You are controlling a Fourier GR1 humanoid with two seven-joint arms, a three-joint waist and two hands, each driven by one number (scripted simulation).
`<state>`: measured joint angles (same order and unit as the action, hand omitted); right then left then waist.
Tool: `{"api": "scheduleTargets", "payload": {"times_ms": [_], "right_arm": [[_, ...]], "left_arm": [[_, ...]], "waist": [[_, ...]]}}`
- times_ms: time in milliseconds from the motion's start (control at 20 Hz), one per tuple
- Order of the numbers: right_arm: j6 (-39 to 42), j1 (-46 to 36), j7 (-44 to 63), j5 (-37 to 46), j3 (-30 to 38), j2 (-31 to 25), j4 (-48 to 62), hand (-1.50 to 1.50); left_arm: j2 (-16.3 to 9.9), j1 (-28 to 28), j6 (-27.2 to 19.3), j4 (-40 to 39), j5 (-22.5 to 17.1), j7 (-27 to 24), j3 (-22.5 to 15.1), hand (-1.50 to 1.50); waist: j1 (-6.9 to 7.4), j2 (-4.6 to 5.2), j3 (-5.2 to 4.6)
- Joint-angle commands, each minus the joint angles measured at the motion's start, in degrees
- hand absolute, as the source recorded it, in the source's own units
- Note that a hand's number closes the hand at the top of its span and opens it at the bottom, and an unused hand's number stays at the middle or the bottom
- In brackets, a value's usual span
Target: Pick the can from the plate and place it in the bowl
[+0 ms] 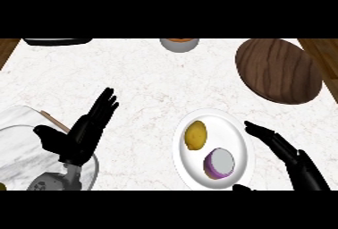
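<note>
Head view: small purple can w/ pale lid (pixel 220 163) stands upright on the white round plate (pixel 232 120), lower centre-right, just below a yellow potato-like lump (pixel 195 135). Right hand (pixel 285 150) at frame's lower right, fingers straight & open, just beside plate rim, not touching can. Left hand (pixel 82 132) lower left, open, resting. Dark wooden board (pixel 279 70) upper right on the marble tabletop (pixel 145 71). Can prob light, rigid, smooth — may tip; grip across its curved sides.
</note>
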<state>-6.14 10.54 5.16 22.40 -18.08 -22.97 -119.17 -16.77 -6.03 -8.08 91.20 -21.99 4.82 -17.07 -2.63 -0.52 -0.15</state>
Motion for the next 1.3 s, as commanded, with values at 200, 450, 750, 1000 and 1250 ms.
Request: {"api": "scheduleTargets", "payload": {"times_ms": [200, 450, 750, 1000, 1250], "right_arm": [[9.5, 2.7, 25.4, 20.4, -4.1, -9.4, -14.9, -1.5], [22.9, -1.2, 43.6, 20.0, -10.2, -7.7, -19.2, -1.5], [33.9, -15.5, 64.7, 15.3, -16.2, 5.6, -13.7, -1.5], [35.8, -18.0, 68.2, 16.5, -15.6, 8.6, -6.3, -1.5], [36.5, -16.6, 67.4, 16.1, -13.8, 9.2, -1.0, -1.5]], "left_arm": [[1.0, -1.0, 1.8, -1.5, -0.1, -0.3, -0.7, 0.0], [2.3, -2.0, 1.3, -2.2, 1.2, -0.4, -1.3, 0.0], [3.2, -3.2, 2.6, -2.6, 1.0, 0.0, -0.7, 0.0], [2.9, -3.4, 3.9, -4.0, 0.3, -0.2, 0.7, 0.0], [2.7, 0.1, 3.6, -1.4, 2.1, -0.6, -0.7, 0.0]], "waist": [[1.25, 0.14, -0.25], [2.69, 0.45, -0.12], [3.43, 0.58, -0.02], [3.29, 0.59, -0.02], [3.31, 0.45, 0.05]]}}
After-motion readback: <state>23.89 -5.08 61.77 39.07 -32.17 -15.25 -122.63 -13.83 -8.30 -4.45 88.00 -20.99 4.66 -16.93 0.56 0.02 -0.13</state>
